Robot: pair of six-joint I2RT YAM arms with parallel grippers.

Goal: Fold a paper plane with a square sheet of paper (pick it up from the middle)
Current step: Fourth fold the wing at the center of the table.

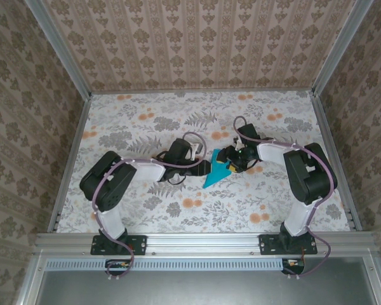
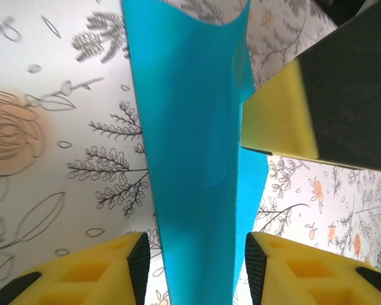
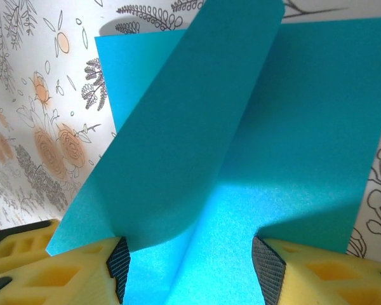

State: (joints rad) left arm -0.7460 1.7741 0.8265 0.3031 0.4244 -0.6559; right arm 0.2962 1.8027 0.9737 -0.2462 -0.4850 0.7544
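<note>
Top external: my 2 arms meet mid-table [image 1: 146, 121] w/ the paper [image 1: 214, 175] btwn them. It's a teal wedge, part folded, not a plane yet. L gripper [image 1: 202, 169] sits at its left side and R gripper [image 1: 233, 162] at its right, so each can work one side of the crease.

Left wrist: L gripper [image 2: 197, 267] has its jaws apart, w/ a gap showing each side of the paper [image 2: 190, 159]. The paper rises as a narrow upright fold btwn my pads, so I'm not pinching it. R finger [image 2: 279, 111] touches the fold's edge, prob to steady it.

Right wrist: R gripper [image 3: 187, 270] is spread wide. The paper [image 3: 292, 159] lies across the gap, one flap lifted & leaning toward my left pad. Can't tell if the pads bear on the sheet.

My guess: R holds the base flat while L goes for the raised fold to press the crease. Risk: the thin sheet slips or buckles if L shuts off-line.
</note>
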